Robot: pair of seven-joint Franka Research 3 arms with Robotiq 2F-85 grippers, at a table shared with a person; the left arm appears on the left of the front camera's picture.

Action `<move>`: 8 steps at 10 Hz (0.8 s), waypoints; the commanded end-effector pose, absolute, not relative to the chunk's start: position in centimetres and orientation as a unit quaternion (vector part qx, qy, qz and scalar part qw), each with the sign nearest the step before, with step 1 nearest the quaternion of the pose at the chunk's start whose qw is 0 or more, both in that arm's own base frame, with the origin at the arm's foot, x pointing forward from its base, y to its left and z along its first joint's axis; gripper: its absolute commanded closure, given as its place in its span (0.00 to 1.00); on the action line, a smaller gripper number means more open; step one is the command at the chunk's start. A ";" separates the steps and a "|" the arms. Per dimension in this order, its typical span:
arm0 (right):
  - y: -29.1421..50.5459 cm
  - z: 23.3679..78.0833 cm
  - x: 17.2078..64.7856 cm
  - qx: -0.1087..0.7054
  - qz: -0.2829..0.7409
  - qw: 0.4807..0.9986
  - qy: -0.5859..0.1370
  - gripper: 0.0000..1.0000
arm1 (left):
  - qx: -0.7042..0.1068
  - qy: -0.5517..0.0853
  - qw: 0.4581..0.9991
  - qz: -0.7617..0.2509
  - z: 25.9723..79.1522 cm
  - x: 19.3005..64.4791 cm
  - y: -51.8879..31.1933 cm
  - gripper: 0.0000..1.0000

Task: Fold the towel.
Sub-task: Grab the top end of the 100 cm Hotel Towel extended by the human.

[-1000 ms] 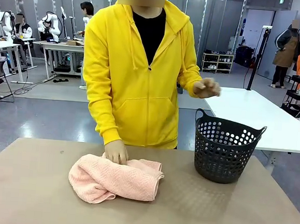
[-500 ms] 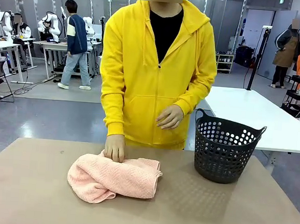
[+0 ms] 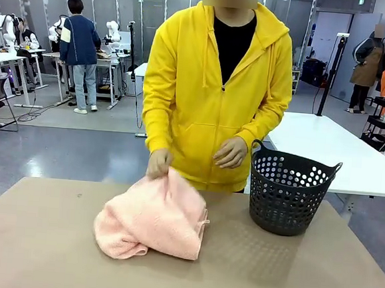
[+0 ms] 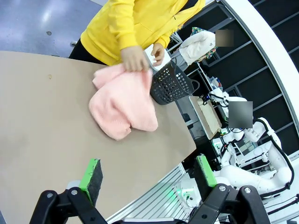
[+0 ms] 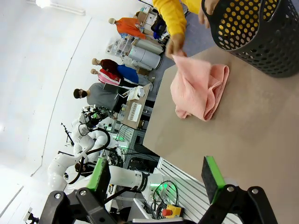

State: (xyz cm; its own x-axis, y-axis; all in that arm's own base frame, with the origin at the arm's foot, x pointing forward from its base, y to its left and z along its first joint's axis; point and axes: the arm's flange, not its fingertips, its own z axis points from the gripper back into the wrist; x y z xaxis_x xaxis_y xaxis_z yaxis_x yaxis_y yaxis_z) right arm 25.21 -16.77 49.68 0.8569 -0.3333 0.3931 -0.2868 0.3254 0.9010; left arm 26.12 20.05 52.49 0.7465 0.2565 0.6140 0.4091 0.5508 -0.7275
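Note:
The salmon-pink towel (image 3: 152, 219) lies bunched on the brown table (image 3: 37, 252), near its far middle. A person in a yellow hoodie stands at the far side; one hand (image 3: 157, 162) pinches the towel's far edge and lifts it off the table. The other hand (image 3: 230, 152) hangs in front of the body. The towel (image 4: 125, 100) and the lifting hand also show in the left wrist view, far beyond my left gripper (image 4: 148, 174), which is open and empty. My right gripper (image 5: 158, 172) is open too, well back from the towel (image 5: 198, 89).
A black perforated basket (image 3: 287, 189) stands on the table right of the towel; in the right wrist view the basket (image 5: 261, 32) sits at the top right. A white table (image 3: 332, 152) stands behind it. Other people and tables are far in the background.
The person's hand, which pressed on the towel's far edge, has gripped it and raised it, so the towel now peaks upward. The person has shifted to the right.

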 end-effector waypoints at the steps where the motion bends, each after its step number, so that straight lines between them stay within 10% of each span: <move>1: -16.7 49.7 25.4 0.582 -0.008 0.764 -0.278 0.00 | -0.476 -0.361 0.800 -0.056 52.7 26.3 20.2 0.00; 8: -16.7 49.7 25.4 0.582 -0.008 0.764 -0.278 0.00 | -0.476 -0.361 0.800 -0.056 52.7 26.3 20.2 0.00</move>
State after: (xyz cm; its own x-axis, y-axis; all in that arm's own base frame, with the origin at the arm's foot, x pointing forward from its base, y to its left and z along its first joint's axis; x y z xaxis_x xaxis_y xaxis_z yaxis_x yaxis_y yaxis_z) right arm 25.20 -16.77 49.68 0.8568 -0.3334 0.3933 -0.2869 0.3254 0.9010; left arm 26.12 20.05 52.49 0.7465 0.2564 0.6140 0.4091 0.5509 -0.7274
